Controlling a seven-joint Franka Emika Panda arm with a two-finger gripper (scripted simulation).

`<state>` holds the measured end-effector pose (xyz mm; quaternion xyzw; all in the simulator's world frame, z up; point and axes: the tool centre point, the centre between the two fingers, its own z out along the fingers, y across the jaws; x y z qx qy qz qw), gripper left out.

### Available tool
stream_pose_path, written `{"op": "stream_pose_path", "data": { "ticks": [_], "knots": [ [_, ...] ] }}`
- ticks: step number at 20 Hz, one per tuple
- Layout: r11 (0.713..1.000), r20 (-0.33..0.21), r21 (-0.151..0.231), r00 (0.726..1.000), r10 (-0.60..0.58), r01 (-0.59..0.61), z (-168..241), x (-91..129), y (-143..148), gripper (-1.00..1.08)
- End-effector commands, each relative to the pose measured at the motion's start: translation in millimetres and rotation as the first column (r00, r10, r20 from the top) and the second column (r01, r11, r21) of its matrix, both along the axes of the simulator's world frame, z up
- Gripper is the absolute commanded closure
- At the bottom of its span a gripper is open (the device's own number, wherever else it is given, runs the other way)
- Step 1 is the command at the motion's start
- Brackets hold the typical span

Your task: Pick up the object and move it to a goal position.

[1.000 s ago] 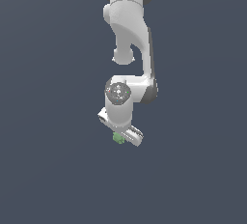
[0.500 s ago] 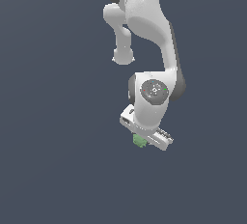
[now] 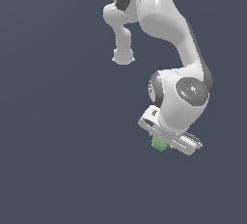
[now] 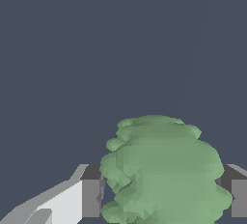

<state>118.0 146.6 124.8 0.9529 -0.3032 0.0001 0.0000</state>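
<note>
Object carried in the grip, now further toward the exterior view's right and nearer the camera.

The object (image 3: 158, 144), a small pale-green bumpy lump, sits pinched between the fingers (image 4: 90, 198) of the gripper (image 3: 164, 142), pressed against the dark pads on both sides in the wrist view, so the jaws are clamped on it. Measured against the gripper, it hangs just under the white hand, at the end toward the exterior view's left. Compared with a second ago, arm and lump have swung together toward the exterior view's right and appear larger, with the lump keeping its place in the grip. That suggests the pick-up is done and the transport is under way; no goal marker is visible, so how much travel remains cannot be told.
</note>
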Motion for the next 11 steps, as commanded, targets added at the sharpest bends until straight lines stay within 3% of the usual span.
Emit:
{"op": "stream_pose_path", "data": {
  "ticks": [1,11],
  "knots": [
    [1.000,0.000,-0.001,1.000,-0.002,0.002,4,4,9,1.08],
    [1.000,0.000,0.000,1.000,-0.002,0.002,9,9,22,1.08]
  ]
}}
